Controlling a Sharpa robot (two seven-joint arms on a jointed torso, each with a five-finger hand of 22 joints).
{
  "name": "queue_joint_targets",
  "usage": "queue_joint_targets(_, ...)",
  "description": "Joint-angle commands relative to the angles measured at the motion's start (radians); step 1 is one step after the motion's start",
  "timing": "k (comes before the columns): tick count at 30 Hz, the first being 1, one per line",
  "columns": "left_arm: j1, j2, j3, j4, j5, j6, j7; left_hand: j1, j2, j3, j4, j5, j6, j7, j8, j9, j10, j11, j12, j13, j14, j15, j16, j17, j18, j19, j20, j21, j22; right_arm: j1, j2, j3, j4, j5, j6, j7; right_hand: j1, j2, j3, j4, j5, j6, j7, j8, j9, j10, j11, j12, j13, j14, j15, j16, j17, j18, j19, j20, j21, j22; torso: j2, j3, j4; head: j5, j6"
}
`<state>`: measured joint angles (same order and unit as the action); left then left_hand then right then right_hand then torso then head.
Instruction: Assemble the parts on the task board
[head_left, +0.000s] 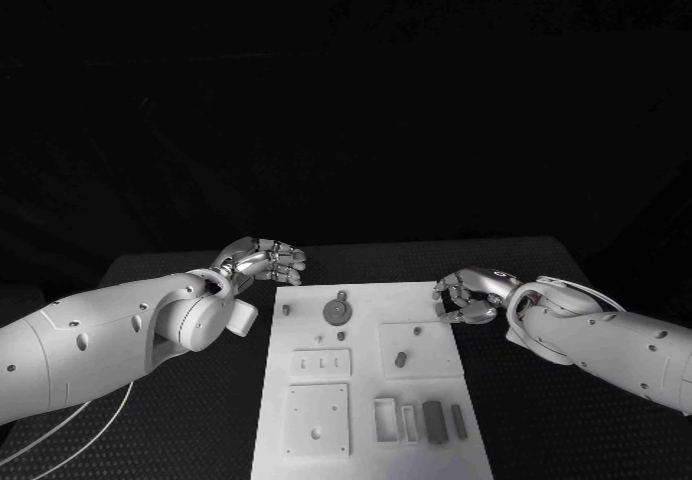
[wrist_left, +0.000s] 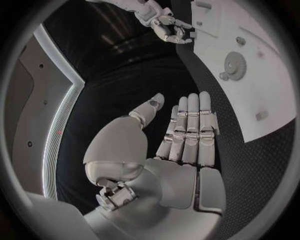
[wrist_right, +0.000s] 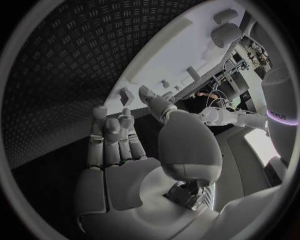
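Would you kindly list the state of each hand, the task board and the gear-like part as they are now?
left hand: open, holding nothing, off the board's far left corner.
right hand: open, fingers loosely curled, holding nothing, at the board's right edge.
task board: lying flat on the table, untouched by either hand.
gear-like part: resting on the board near its far end, not held.

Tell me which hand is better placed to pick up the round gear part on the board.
Left, probably. The left hand hovers open beside the task board's far left corner, near the gear; the right hand sits off the right edge, farther away.
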<state>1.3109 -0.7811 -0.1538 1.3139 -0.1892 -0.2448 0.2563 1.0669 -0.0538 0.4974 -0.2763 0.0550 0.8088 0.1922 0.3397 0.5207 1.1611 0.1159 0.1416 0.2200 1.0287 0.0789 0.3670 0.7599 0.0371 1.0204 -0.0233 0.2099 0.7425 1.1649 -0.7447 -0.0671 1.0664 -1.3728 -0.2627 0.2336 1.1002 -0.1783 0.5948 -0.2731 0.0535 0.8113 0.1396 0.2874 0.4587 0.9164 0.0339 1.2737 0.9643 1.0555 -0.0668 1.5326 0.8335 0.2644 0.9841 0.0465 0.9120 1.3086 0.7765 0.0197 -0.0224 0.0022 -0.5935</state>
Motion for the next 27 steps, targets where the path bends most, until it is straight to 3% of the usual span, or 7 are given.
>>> queue_joint_targets(1, 0.0, 0.001, 0.001, 0.001, -0.004, 0.017, 0.013, 0.006, 0.003, 0.0, -0.006, 0.0, 0.0, -0.004, -0.001, 0.001, 0.005, 0.001, -0.005, 0.001, 0.009, -0.001, -0.007, 0.002, 0.015, -0.001, 0.001, -0.004, 0.002, -0.004, 0.005, 0.0, -0.007, -0.007, 0.009, 0.014, 0.002, 0.018, -0.008, 0.001, -0.003, 0.012, 0.003, 0.006, 0.003, -0.002, -0.001, 0.004, -0.001, -0.001, -0.003, 0.007, 0.002, -0.003, 0.0, 0.0, 0.002, 0.018, 0.0, -0.0002, -0.0001, 0.0, -0.004)
queue_joint_targets(12, 0.0, 0.0, 0.001, 0.001, -0.004, 0.018, 0.01, 0.004, 0.003, -0.001, -0.006, 0.0, -0.001, -0.003, -0.001, 0.001, 0.004, 0.001, -0.006, 0.002, 0.009, -0.001, -0.008, 0.003, 0.014, 0.0, 0.002, -0.004, 0.002, -0.009, 0.013, 0.0, -0.024, -0.007, 0.008, 0.016, 0.003, 0.089, -0.011, 0.002, -0.003, 0.076, 0.008, 0.041, 0.019, 0.006, 0.004, 0.01, -0.001, 0.006, 0.002, 0.014, 0.001, -0.003, 0.006, -0.003, 0.008, 0.019, 0.0, -0.0014, -0.0004, 0.0, -0.01)
queue_joint_targets(27, 0.0, -0.002, 0.001, 0.005, -0.005, 0.019, 0.007, 0.003, 0.003, -0.002, -0.005, 0.0, -0.002, -0.003, -0.002, 0.001, 0.004, 0.001, -0.007, 0.002, 0.009, -0.001, -0.01, 0.004, 0.014, -0.001, 0.002, -0.005, 0.002, -0.01, 0.03, 0.0, -0.045, -0.006, 0.008, 0.013, -0.003, 0.088, -0.016, 0.002, -0.003, 0.072, 0.01, 0.036, 0.017, 0.007, 0.005, 0.011, -0.002, 0.007, 0.002, 0.015, 0.001, -0.003, 0.007, -0.004, 0.009, 0.018, 0.0, -0.0014, 0.0, -0.002, -0.013)
